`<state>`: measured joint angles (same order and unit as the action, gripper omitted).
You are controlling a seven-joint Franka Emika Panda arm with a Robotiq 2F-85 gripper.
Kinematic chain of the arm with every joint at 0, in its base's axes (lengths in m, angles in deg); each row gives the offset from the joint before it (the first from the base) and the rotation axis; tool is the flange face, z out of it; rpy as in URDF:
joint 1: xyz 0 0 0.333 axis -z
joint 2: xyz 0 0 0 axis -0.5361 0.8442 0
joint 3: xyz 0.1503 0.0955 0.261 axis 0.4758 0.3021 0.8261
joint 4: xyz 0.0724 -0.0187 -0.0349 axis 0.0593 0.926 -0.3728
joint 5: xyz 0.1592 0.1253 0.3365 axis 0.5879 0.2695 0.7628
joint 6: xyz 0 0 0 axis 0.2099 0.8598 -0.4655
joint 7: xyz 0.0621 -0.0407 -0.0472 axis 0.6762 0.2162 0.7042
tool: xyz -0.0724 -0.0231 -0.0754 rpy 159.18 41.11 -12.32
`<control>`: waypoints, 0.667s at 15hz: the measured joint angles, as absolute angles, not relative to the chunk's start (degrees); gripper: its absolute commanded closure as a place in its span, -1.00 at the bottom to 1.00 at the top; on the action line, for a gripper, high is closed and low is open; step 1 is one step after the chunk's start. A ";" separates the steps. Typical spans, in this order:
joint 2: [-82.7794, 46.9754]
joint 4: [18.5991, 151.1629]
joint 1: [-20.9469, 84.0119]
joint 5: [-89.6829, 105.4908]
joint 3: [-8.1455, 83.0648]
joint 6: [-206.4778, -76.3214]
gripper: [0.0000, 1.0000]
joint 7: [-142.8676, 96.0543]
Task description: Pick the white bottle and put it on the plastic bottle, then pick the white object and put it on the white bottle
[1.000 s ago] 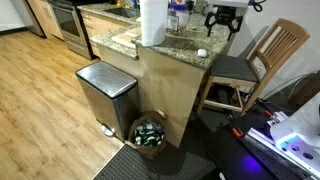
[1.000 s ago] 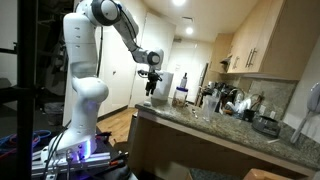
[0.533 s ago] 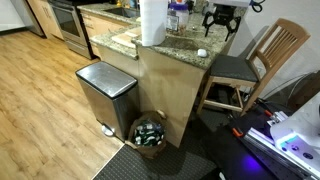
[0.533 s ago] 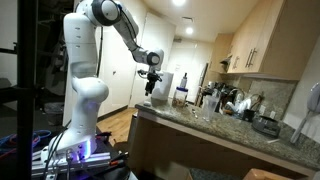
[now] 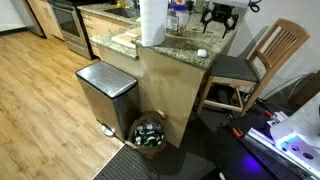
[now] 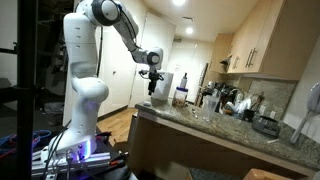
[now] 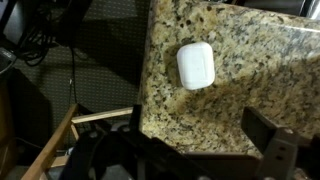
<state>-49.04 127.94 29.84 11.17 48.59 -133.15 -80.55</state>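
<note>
- Granite kitchen counter (image 5: pixel 176 46) across the upper middle of an exterior view, paper towel roll (image 5: pixel 152 20) standing at its left, wooden chair (image 5: pixel 268 52) off to the right.
- Gripper (image 5: pixel 220 22) hanging above the counter's right end, jaws spread wide, nothing between them.
- Small white object (image 7: pixel 195 65) lying flat on the stone, upper centre of the wrist view, close to the counter's left edge.
- Bottles at the counter's back too small to tell apart.
- Likely trouble: smooth rounded shell squirting out of an off-centre pinch, or a nudge pushing it over the nearby edge to the floor.
</note>
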 measured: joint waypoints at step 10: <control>-49.89 125.40 29.72 12.52 48.68 -124.41 -1.00 -80.08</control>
<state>-49.89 125.40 29.72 12.52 48.68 -124.41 -80.08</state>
